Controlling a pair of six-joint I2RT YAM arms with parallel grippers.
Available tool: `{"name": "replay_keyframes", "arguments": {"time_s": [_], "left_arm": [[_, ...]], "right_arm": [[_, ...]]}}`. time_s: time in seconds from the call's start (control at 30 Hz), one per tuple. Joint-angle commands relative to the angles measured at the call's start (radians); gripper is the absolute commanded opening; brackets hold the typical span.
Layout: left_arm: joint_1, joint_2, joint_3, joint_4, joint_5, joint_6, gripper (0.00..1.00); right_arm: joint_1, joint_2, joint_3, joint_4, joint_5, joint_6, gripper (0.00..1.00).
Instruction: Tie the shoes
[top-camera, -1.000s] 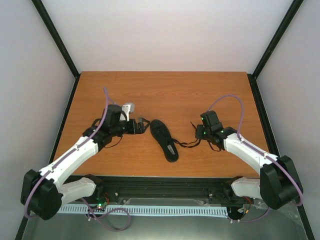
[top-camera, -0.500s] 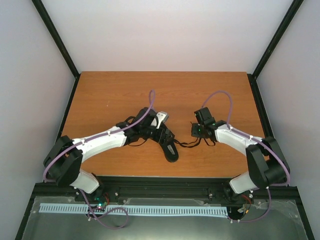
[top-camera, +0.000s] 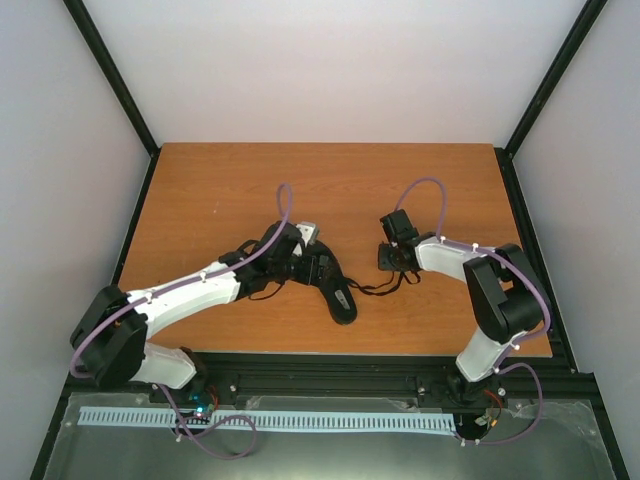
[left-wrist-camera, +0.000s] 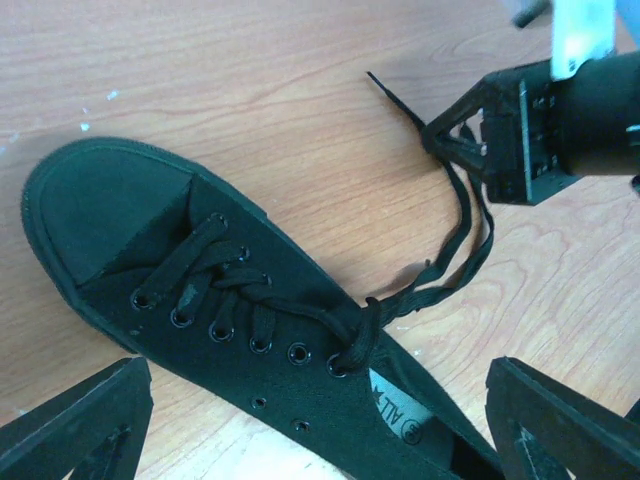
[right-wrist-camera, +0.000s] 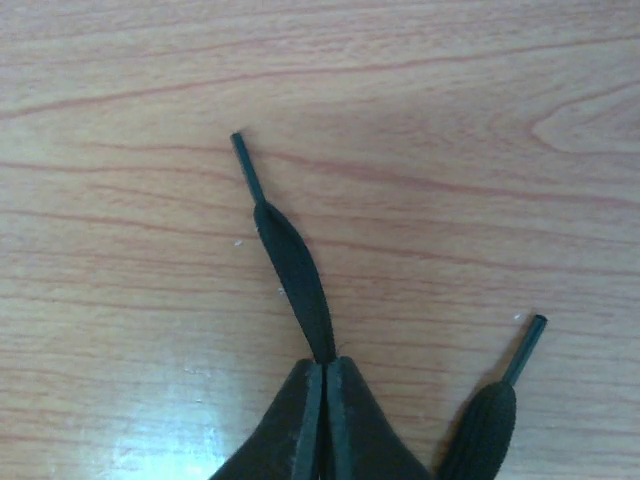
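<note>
The shoe (top-camera: 340, 298) is lying flat on the counter (top-camera: 220, 190), heel end nearest the arm bases, laces threaded but nothing knotted as far as I'm seeing. Over its laced middle the left fingers (left-wrist-camera: 85, 420) are hanging wide apart, one on each side of the shoe and gripping nothing. I can't tell if they're touching it. Off to the shoe's right, the right fingers (right-wrist-camera: 290, 430) are clenched on one lace (right-wrist-camera: 295, 280) fairly close to its tip, with the other lace end (right-wrist-camera: 490, 420) lying just beside them on the wood. What's worrying me: that pinch is sitting so near the tip that a tug could be pulling it straight out. Also nothing is pinning the shoe, so a pull is probably dragging the whole shoe sideways instead of tightening. And that loose end is begging to get snagged or crossed wrong.
</note>
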Motion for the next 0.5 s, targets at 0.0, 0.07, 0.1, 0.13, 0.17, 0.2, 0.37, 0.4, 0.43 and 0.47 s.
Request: {"name": "replay_keyframes", "arguments": {"time_s": [0.0,0.07,0.1,0.13,0.17,0.2,0.37,0.4,0.43,0.47], "left_arm": [[-0.003,-0.064,0.014,-0.026,-0.06,-0.01,0.93],[-0.003,-0.084,0.024,-0.044,-0.081,-0.001,0.93],[-0.003,-0.094,0.028,-0.05,-0.089,0.002,0.93],[-0.003,-0.104,0.032,-0.054,-0.097,0.004,0.93],[-0.003,-0.112,0.035,-0.058,-0.105,0.003,0.93],[-0.003,-0.117,0.038,-0.06,-0.11,0.001,0.93],[-0.002,-0.126,0.049,-0.071,-0.135,-0.003,0.93],[-0.003,-0.128,0.047,-0.073,-0.143,-0.004,0.93],[-0.003,-0.131,0.045,-0.075,-0.15,-0.007,0.93],[-0.002,-0.135,0.04,-0.078,-0.155,-0.01,0.93]], "right_arm": [[-0.014,-0.018,0.001,0.0,0.021,0.0,0.03],[-0.014,-0.085,0.003,-0.02,0.031,-0.001,0.03],[-0.015,-0.126,0.005,-0.029,0.036,-0.006,0.03],[-0.016,-0.167,0.007,-0.035,0.044,-0.011,0.03],[-0.016,-0.205,0.01,-0.04,0.05,-0.018,0.03],[-0.016,-0.235,0.015,-0.048,0.052,-0.024,0.03],[-0.017,-0.319,0.044,-0.059,0.015,-0.028,0.03],[-0.016,-0.33,0.043,-0.052,0.02,-0.028,0.03],[-0.017,-0.335,0.042,-0.047,0.032,-0.03,0.03],[-0.017,-0.334,0.044,-0.045,0.05,-0.033,0.03]]}}
